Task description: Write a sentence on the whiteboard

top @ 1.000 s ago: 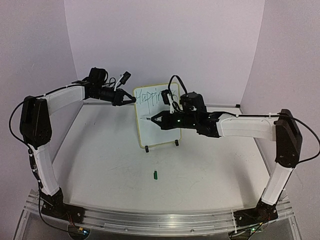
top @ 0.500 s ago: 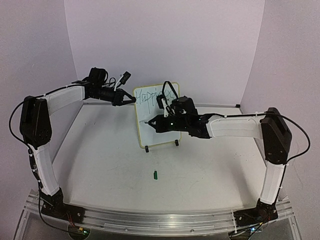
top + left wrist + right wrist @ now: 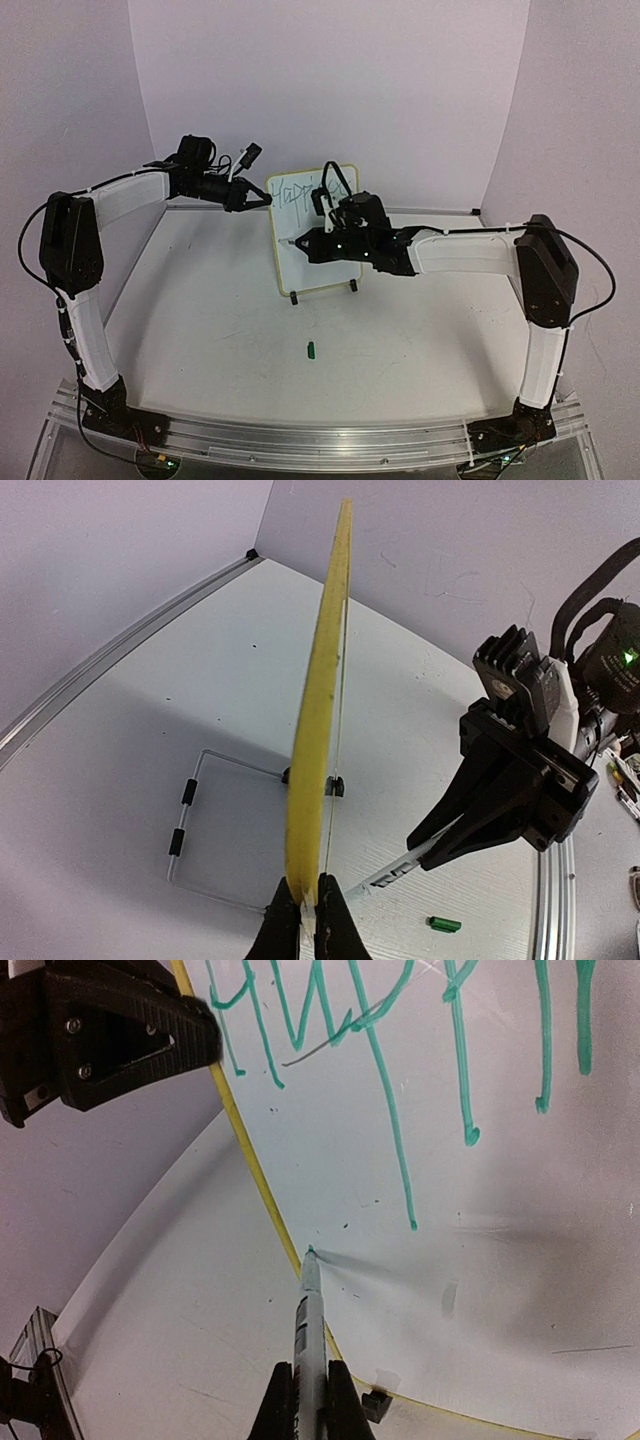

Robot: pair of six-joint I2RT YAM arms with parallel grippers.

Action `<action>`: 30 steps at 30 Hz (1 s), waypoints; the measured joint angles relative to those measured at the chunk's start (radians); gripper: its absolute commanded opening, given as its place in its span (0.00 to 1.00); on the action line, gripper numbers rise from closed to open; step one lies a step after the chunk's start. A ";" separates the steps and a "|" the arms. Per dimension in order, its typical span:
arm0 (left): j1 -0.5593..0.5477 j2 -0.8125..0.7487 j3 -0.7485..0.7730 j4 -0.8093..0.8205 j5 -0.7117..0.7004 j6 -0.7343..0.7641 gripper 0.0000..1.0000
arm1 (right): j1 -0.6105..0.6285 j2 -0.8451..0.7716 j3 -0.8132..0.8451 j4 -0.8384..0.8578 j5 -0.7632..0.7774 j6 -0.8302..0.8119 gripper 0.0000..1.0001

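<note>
At whiteboard (image 3: 520,1260) rim, pen (image 3: 310,1312) tip.

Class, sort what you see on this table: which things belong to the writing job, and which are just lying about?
Belong to the job:
whiteboard, its edge clamped by the left gripper
green writing on it
pen, held in the right gripper
wire stand propping the board

Lying about:
green cap, loose on the table in front of the board

White whiteboard (image 3: 300,268), thin yellow rim, green sentence (image 3: 385,1080). White pen (image 3: 308,1310), black print. Green cap (image 3: 311,349); white table (image 3: 200,320).
</note>
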 measured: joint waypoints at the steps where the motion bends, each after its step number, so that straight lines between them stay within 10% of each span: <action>1: 0.000 0.000 0.000 0.000 0.000 0.000 0.00 | 0.001 0.001 0.000 -0.001 0.001 0.000 0.00; 30: 0.000 0.000 0.000 0.000 -0.002 0.001 0.00 | 0.002 -0.012 -0.029 -0.017 -0.067 -0.015 0.00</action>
